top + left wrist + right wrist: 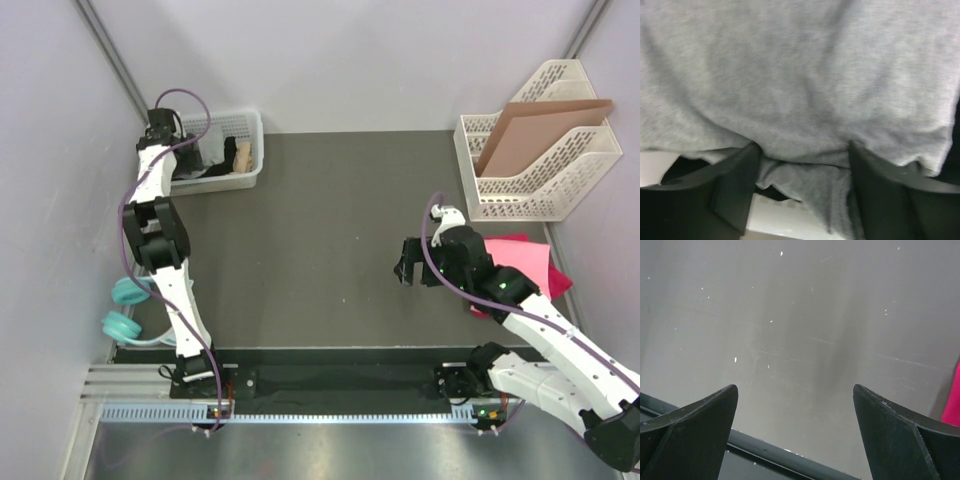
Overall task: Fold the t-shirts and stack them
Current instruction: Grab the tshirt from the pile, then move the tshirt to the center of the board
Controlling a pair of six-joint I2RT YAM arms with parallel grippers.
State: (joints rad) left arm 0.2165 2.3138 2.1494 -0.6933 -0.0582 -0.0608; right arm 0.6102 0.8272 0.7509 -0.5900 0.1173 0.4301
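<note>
A heather grey t-shirt (pixel 800 75) fills the left wrist view, bunched in soft folds. My left gripper (pixel 802 150) is open, its jaws wide apart, with a fold of the grey cloth between them. In the top view this gripper (pixel 205 155) reaches down into the white basket (pixel 250 125) at the back left. Folded pink and magenta t-shirts (pixel 525 262) lie at the right, partly under my right arm; a pink edge (pixel 954 407) shows in the right wrist view. My right gripper (pixel 405 270) is open and empty above the bare dark table (pixel 800 315), left of the pink shirts.
A white file holder (pixel 565 185) with a brown cardboard sheet (pixel 540 130) stands at the back right. The basket also holds dark items and a tan object (pixel 242 155). Two teal rolls (pixel 125 305) sit at the left edge. A dark rail (pixel 340 380) runs along the near edge.
</note>
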